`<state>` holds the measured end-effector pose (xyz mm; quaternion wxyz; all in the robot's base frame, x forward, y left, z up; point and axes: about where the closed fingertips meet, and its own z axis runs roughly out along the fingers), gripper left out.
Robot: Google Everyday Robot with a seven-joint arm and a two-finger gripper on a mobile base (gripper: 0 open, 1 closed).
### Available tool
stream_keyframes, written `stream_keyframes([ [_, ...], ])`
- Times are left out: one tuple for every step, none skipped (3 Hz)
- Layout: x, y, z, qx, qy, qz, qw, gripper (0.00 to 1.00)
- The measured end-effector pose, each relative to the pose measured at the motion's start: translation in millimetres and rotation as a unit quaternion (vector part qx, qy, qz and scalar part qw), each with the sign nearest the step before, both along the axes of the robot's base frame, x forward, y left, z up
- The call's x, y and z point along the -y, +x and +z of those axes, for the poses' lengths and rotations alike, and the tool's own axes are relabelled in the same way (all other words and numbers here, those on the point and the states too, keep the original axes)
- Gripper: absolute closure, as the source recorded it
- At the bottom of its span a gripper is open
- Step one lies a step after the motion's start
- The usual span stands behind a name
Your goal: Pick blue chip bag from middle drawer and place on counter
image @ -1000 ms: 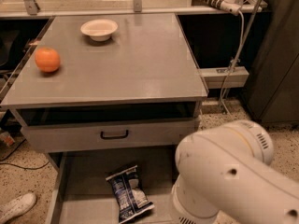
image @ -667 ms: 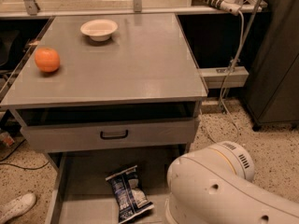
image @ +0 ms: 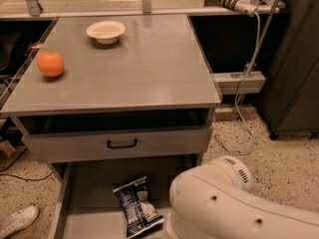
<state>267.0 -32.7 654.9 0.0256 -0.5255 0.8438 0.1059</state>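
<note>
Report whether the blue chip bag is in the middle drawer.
In: blue chip bag lies on the middle drawer floor; the tool is out of view.

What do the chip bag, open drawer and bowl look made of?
The blue chip bag: likely thin glossy plastic film, crinkled with shiny highlights. The middle drawer: matte grey sheet metal by its look, with a flat floor and thin walls. The bowl on the counter: smooth white, ceramic or plastic, can't tell. The end effector is out of view, past the white arm at lower right.

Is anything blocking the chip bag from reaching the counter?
Nothing visible covers the blue chip bag in the middle drawer; the counter has bare space. The end effector is out of view.
</note>
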Motion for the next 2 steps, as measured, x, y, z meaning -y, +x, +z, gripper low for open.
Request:
stream_keyframes([
  [-25, 3, -43, 0.002, 0.034, -0.031, 0.9990, 0.00],
  [-47, 18, -55, -0.007, 0.065, -0.028, 0.9975, 0.00],
])
